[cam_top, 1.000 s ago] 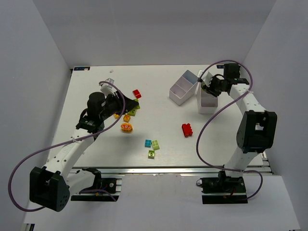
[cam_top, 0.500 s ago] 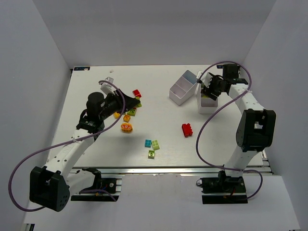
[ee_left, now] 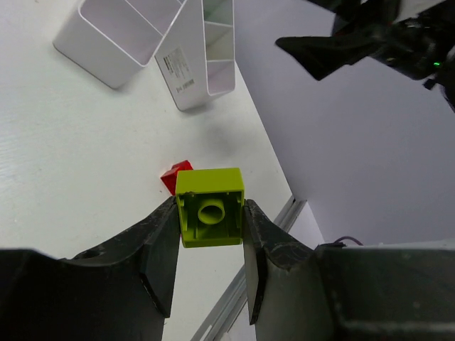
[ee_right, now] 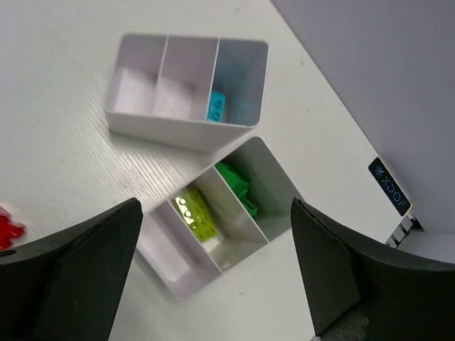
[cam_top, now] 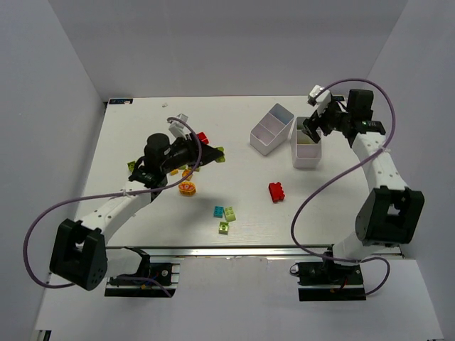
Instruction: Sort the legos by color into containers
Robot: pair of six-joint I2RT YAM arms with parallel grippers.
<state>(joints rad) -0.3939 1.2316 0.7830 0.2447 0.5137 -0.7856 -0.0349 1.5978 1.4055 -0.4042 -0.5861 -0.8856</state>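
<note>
My left gripper (cam_top: 212,151) is shut on a lime lego (cam_top: 217,150), held above the table left of centre; the left wrist view shows its hollow underside (ee_left: 210,192) pinched between both fingers. My right gripper (cam_top: 311,128) hangs open and empty over the right container (cam_top: 306,162). In the right wrist view that container (ee_right: 178,280) holds a lime lego (ee_right: 195,213) in its middle compartment and a green one (ee_right: 238,188) in the end one. The other container (ee_right: 163,128) holds a cyan lego (ee_right: 217,106). A red lego (cam_top: 276,190) lies mid-table.
Loose legos lie near the left arm: an orange one (cam_top: 187,187), a red one (cam_top: 202,137), a lime one (cam_top: 132,165). A cyan one (cam_top: 219,211) and two lime ones (cam_top: 227,219) sit near the front edge. White walls enclose the table.
My right gripper has opened wide and drawn up and back from the right container. My left arm has swung right, carrying the lime lego.
</note>
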